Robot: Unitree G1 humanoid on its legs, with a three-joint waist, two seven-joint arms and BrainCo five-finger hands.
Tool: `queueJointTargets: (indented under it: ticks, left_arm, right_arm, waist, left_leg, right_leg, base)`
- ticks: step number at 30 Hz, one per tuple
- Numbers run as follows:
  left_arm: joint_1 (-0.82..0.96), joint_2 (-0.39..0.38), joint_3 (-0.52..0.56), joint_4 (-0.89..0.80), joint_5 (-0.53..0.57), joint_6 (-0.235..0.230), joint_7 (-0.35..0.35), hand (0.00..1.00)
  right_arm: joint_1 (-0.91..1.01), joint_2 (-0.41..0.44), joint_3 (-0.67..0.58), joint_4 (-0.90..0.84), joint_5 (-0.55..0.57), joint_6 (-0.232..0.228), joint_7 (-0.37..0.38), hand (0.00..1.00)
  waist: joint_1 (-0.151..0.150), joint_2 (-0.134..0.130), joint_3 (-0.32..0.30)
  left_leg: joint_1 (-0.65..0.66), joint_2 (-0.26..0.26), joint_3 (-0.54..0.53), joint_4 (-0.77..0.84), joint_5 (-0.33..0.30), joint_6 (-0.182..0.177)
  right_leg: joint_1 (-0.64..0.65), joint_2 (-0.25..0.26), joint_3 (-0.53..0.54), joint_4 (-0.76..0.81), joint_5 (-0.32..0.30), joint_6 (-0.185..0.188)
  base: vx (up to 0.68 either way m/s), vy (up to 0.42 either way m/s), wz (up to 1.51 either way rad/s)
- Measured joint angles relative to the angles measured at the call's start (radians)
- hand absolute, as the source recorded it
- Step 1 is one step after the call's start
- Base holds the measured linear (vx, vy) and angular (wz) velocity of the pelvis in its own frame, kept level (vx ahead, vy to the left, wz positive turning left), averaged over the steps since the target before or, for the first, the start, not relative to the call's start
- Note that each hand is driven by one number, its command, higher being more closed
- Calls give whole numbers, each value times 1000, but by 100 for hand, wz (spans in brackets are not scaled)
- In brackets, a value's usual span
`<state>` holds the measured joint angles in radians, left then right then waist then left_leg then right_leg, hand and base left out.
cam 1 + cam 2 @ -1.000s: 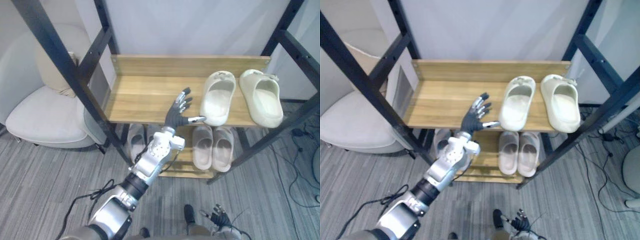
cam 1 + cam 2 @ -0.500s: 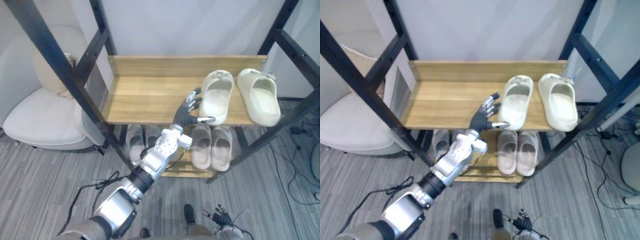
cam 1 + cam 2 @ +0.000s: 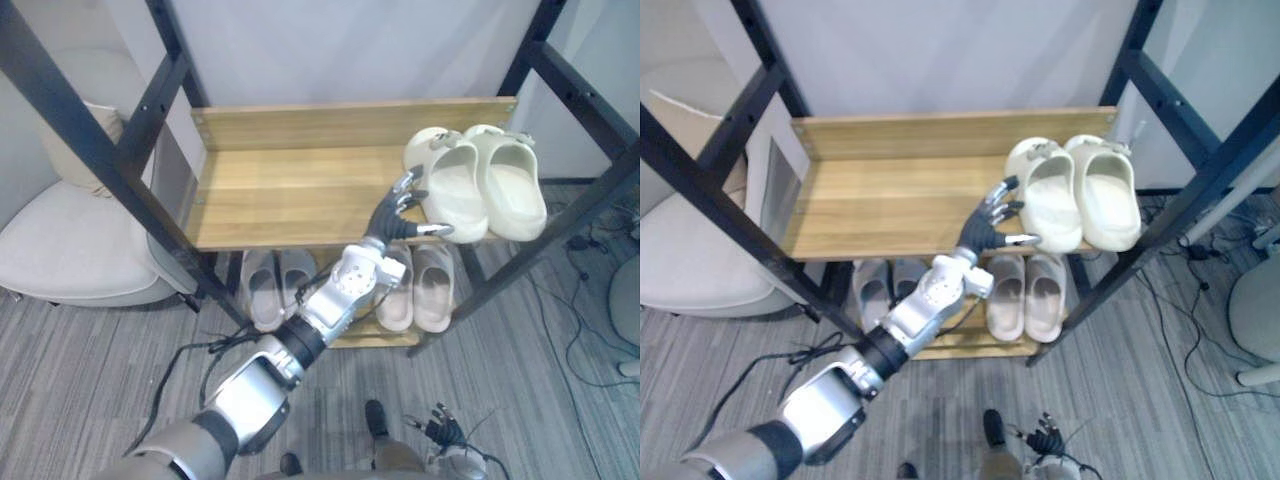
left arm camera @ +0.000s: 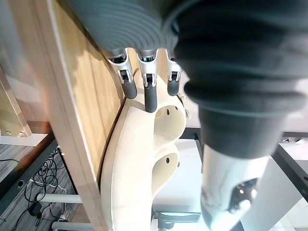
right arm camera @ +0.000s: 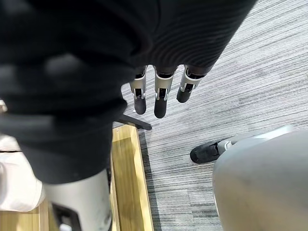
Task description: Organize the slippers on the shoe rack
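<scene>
On upper shelf (image 3: 290, 190), right end | left hand (image 3: 386, 222) fingers (image 4: 150, 96) straight, gripping nothing, against cream slipper (image 3: 455, 190) side | second slipper (image 3: 515, 185) touching it

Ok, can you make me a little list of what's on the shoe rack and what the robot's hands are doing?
top shelf: left cream slipper and right cream slipper, side by side at the right end
left hand: open, straight fingers at the side of the left cream slipper
right hand: open, hanging over the grey floor
underneath: left pale pair and right pale pair
beside the rack: white chair
</scene>
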<state>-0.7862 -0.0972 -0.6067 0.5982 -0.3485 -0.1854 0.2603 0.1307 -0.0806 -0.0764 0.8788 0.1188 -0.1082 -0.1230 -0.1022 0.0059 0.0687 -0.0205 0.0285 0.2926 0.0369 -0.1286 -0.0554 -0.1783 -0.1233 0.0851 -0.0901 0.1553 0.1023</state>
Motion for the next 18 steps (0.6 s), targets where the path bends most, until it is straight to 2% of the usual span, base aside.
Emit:
queueJointTargets:
  ticks: [12,16,18]
  left_arm:
    - [-26,-5,-16,-4,-7,5,-2,0]
    - [-21,18,-4,-69,-9,45,-12,0]
    - [-9,33,-5,-117,-10,45,-27,0]
  right_arm:
    - [1,1,-1,-5,1,0,-2,0]
    - [-4,-4,-4,-3,1,-1,-2,0]
    - [-4,-4,-4,-3,1,-1,-2,0]
  waist:
    - [6,4,3]
    - [11,18,9]
    - [13,20,9]
  left_leg:
    - [-10,-16,0,5,-2,10]
    - [-13,-12,-10,13,-3,10]
    - [-14,-12,-14,15,-3,11]
  right_leg:
    - [-5,-17,1,0,-1,16]
    - [-1,-19,-4,1,-1,16]
    - [1,-19,-6,1,-1,16]
  base:
    - [0,-1,0]
    - [-15,-29,5]
    - [-22,-39,7]
